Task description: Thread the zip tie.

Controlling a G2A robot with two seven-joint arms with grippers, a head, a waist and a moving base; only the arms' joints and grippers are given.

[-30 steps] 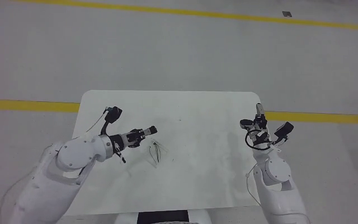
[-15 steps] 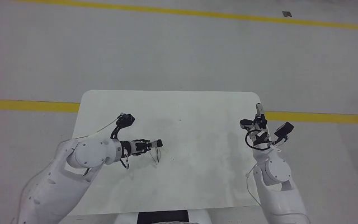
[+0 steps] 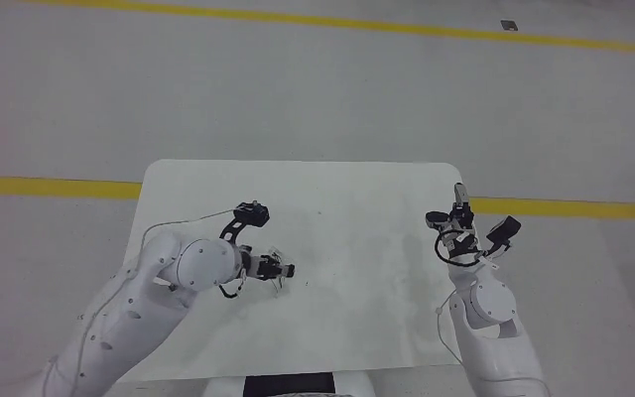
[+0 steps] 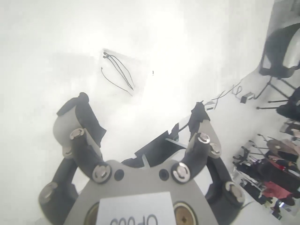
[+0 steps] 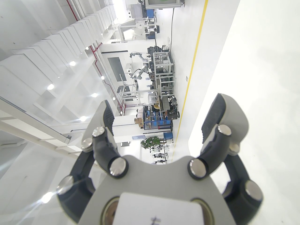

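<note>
Several thin black zip ties (image 4: 118,74) lie loose in a bunch on the white table (image 3: 367,198), left of its middle. My left gripper (image 4: 140,108) hangs open well above the table, some way from the ties, its fingers (image 4: 80,108) pointing at them with nothing between. In the top view the left gripper (image 3: 281,269) covers most of the bunch. My right gripper (image 3: 451,220) is held up at the table's right edge. The right gripper (image 5: 164,115) is open and holds nothing, facing out into the room.
The table's middle and right part are bare except for a small dark speck (image 3: 319,210). Yellow floor lines (image 3: 556,206) run behind the table. A black chair (image 4: 279,54) stands beyond the table edge.
My left arm has swung inward and down, bringing its gripper from left of the zip ties to right over them. The right arm has not moved.
</note>
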